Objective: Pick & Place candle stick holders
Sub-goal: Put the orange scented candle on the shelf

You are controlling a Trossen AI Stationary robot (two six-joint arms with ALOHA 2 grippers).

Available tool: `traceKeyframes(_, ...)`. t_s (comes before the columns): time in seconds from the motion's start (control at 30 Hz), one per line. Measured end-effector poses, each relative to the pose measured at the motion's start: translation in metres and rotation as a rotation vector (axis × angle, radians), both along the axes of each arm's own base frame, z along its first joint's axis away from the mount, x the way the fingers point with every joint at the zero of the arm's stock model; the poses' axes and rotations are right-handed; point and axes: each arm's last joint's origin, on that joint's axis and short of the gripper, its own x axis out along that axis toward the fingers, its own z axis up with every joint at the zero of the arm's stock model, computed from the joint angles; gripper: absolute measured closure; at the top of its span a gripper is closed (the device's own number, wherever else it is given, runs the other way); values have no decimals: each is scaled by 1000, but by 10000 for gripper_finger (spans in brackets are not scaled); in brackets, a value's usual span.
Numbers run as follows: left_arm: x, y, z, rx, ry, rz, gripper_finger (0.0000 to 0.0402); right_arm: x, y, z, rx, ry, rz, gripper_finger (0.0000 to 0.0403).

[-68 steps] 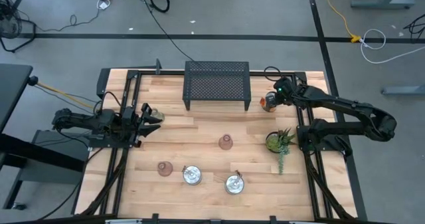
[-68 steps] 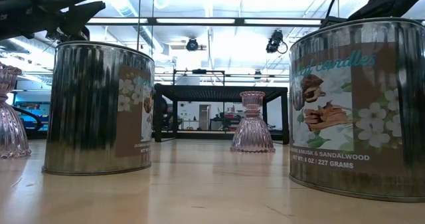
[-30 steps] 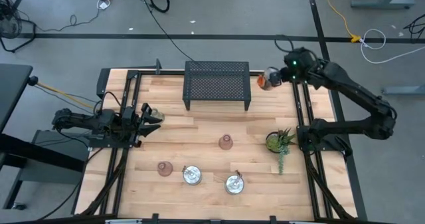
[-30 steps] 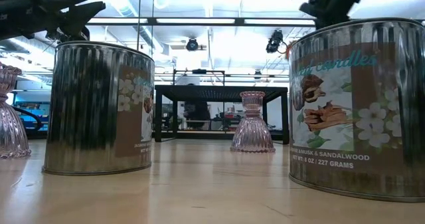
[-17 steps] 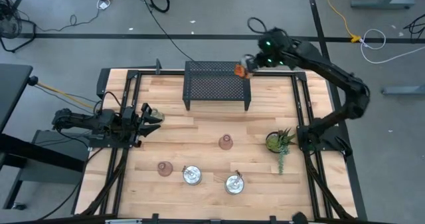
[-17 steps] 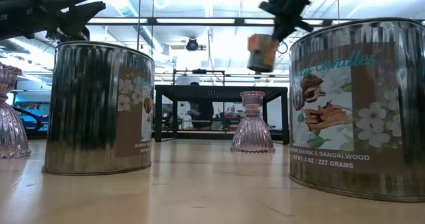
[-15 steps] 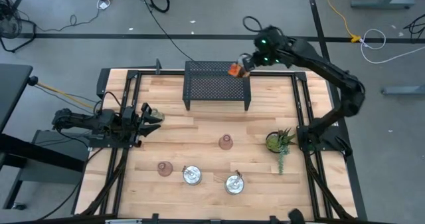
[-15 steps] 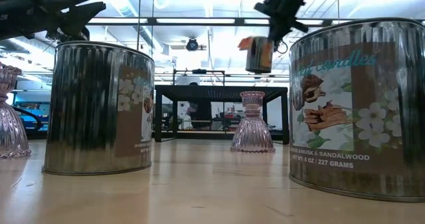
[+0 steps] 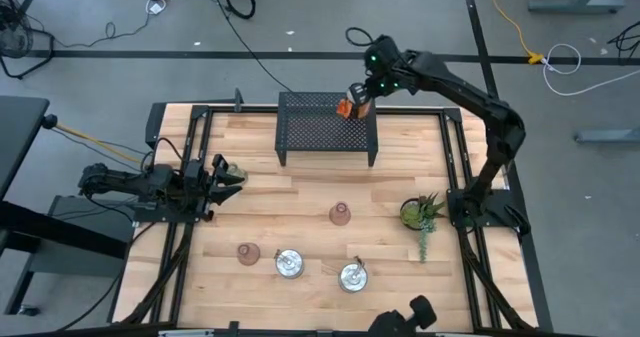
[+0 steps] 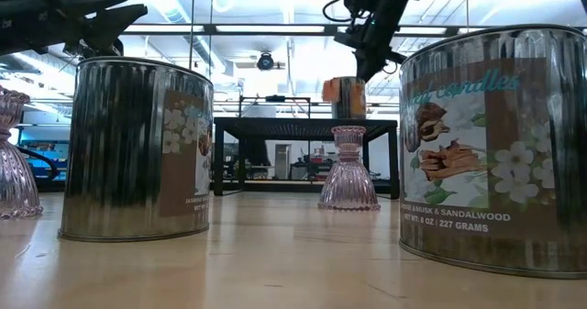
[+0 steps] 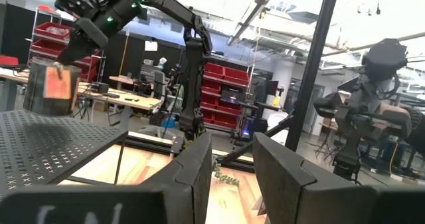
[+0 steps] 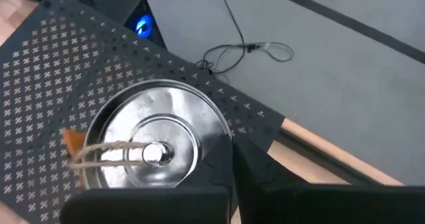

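Right gripper (image 9: 352, 101) is clamping shut on the rim of a silvery tin (image 12: 151, 152) with an orange label, holding it over the black mesh rack (image 9: 326, 125), near the rack's right rear corner. Whether the tin is touching the mesh, can't tell.

Left gripper (image 9: 228, 174) is idling at the desk's left edge, jaws slightly parted, nothing in them.

Holders are sitting untouched: one pinkish candle stick holder (image 9: 340, 213) mid-desk, a second holder (image 9: 248, 253) near the front edge beside two more tins (image 9: 289, 264).

Ribbed glass, judging: light, rigid, slippery, breakable. I'd be pinching the narrow neck.

Pale green holder is showing by the left gripper's jaw tips.
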Motion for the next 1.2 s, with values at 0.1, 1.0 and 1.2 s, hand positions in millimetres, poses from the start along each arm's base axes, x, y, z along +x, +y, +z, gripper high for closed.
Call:
traceKeyframes(0.1,0,0,0,0,0,0,287,-1,-3,1,-10,-10,-10,403)
traceKeyframes(1.0,0,1,0,-5,0,17,287,9,-20,-15,4,-35,-14,403)
traceKeyframes(1.2,0,1,0,-8,1,25,287,12,-23,-19,6,-32,-16,403)
